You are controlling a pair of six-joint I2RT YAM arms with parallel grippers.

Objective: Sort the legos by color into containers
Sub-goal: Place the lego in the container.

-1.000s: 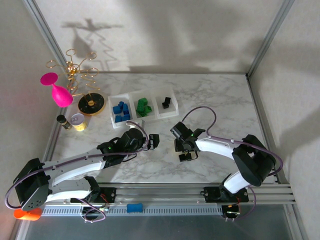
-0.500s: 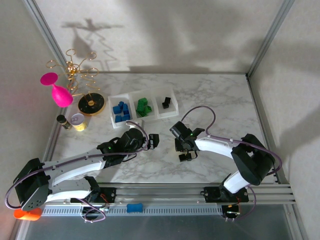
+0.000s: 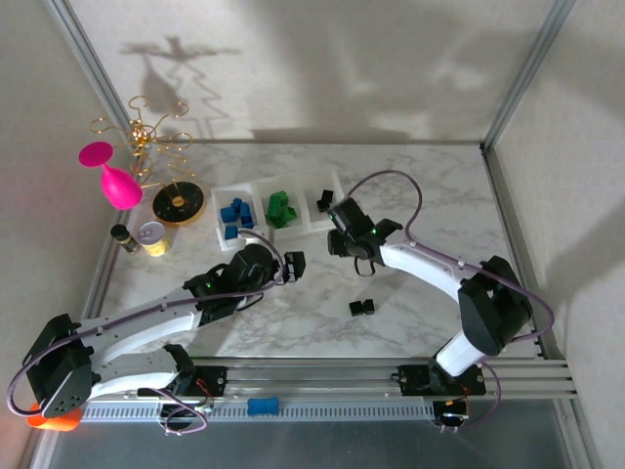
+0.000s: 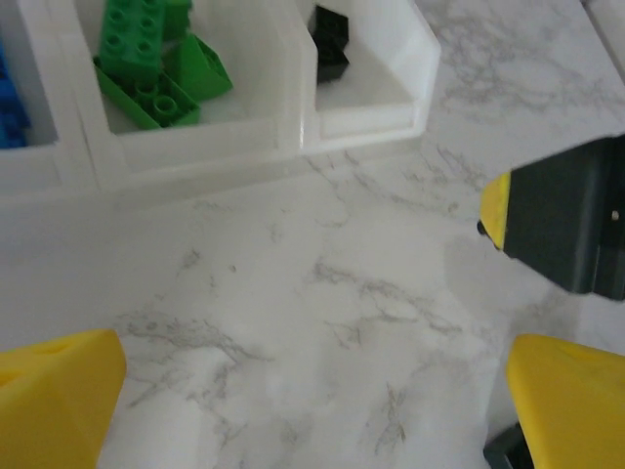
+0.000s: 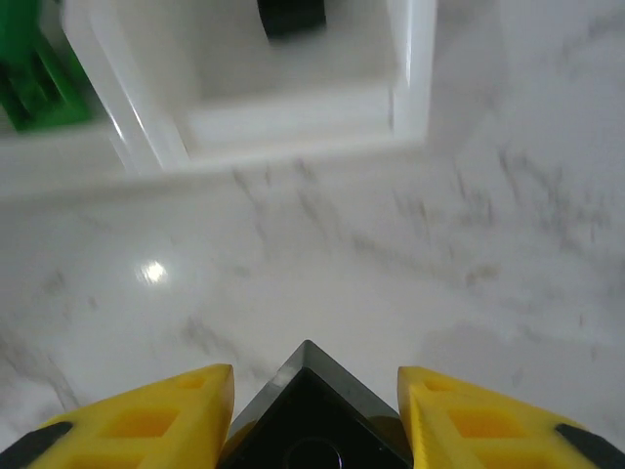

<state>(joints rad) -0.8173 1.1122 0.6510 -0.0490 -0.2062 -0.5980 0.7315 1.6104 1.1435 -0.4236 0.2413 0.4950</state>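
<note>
The clear tray stands at the back of the table with blue legos in its left compartment, green legos in the middle and black legos on the right. My right gripper hovers just in front of the black compartment, shut on a black lego held corner-forward between its yellow fingers. Two more black legos lie on the marble nearer the arms. My left gripper stands wide open over bare marble in front of the tray, nothing between its fingers.
A round black-and-gold dish, a gold wire stand, a pink glass and small jars crowd the left side. The metal rail with its blue clip runs along the near edge. Frame posts bound both sides.
My right gripper has risen from the table's middle and moved back toward the tray's black compartment with a black lego, leaving two others on the marble. The left gripper has edged toward the tray.
</note>
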